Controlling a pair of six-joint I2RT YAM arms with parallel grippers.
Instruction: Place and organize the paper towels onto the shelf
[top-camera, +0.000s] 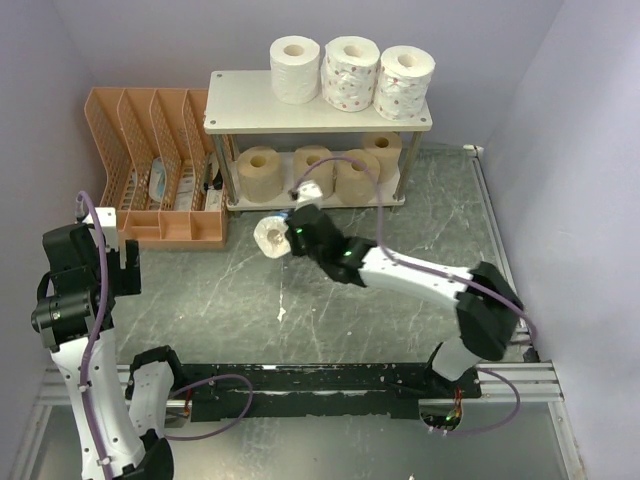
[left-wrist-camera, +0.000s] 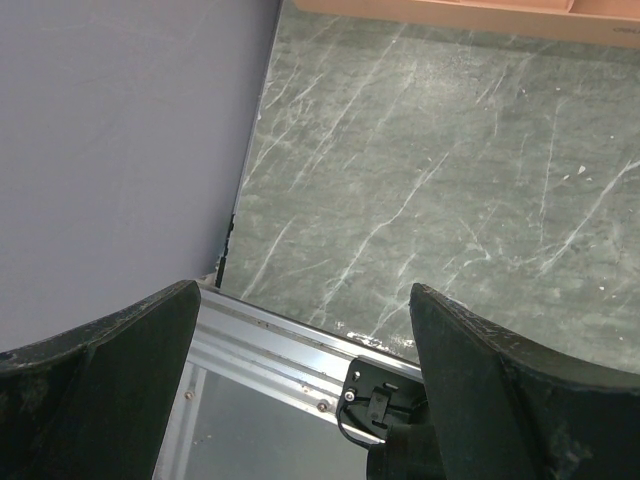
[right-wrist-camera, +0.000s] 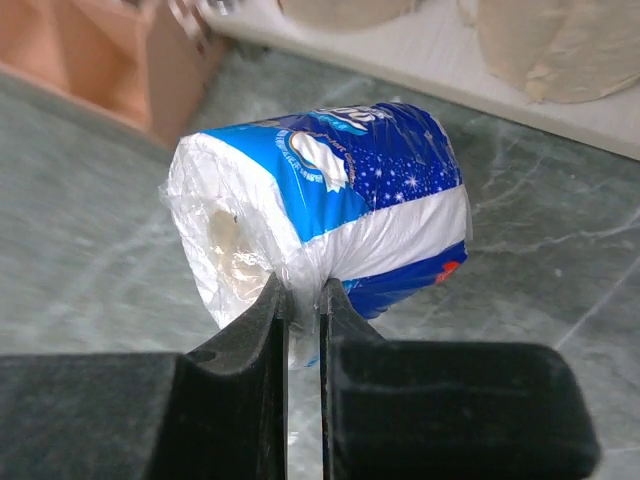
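- R gripper (right-wrist-camera: 303, 295): jaws pressed nearly together, pinching only the loose plastic wrap at the near lower edge of the blue-and-white roll (right-wrist-camera: 330, 200). They do not grip the roll's body.
- The roll sits just beyond the fingertips on its side. Its long axis runs across the jaws, w/ the hollow core end facing left and a bit toward the wrist cam. It looks lifted off the table (top-camera: 420, 220), though I can't tell how far.
- The shelf (top-camera: 240, 110) lies ahead of the jaws, w/ the roll between gripper and shelf and close to the front of the lower board.
- R arm is much nearer. L gripper (left-wrist-camera: 300, 300) hangs w/ jaws spread wide and nothing between them, over the near left corner of the table, well apart from shelf and roll.
- Room, lower tier: four tan rolls (top-camera: 312, 165) stand in a row and fill most of the width. A fifth looks like a tight fit.
- Room, top board: three white rolls (top-camera: 350, 72) stand upright from centre to right end, leaving a bare stretch at the left end. Prob the best slot.
- To match the others, the roll needs to go up, over the front edge, and be tipped so the core points up.
- Surface: the board is flat and smooth. A roll left on its side could roll off.
- Risk: a grip on the wrap only means the roll may swing or slip out.
- The orange file rack (top-camera: 150, 130) stands just left of the shelf. Keep clear of it.
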